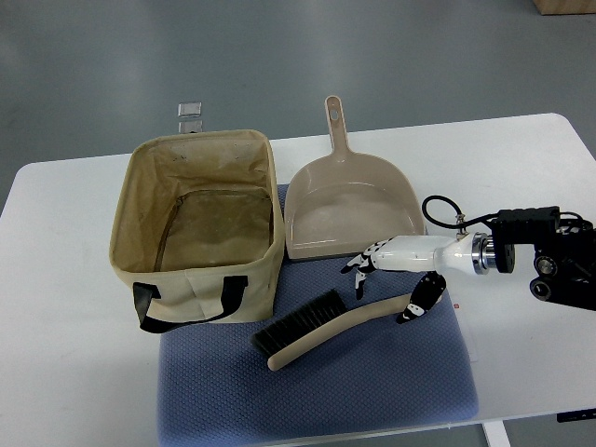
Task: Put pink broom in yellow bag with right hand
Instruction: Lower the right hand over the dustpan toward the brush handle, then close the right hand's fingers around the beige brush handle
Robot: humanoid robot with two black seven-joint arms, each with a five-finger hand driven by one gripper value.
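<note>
On the white counter (74, 372), a blue mat (372, 382) carries the pink broom (326, 329), lying aslant with its dark bristles to the left and its handle end under the right robot hand (396, 279). That hand, reaching in from the right, has its fingers loosely curved over the handle tip; whether they truly grip it I cannot tell. Left of the broom stands the yellow bag (200, 214), mouth open, its near right corner close to the bristles. Beyond the broom lies a pink dustpan (349, 209), just beside the bag's right wall.
</note>
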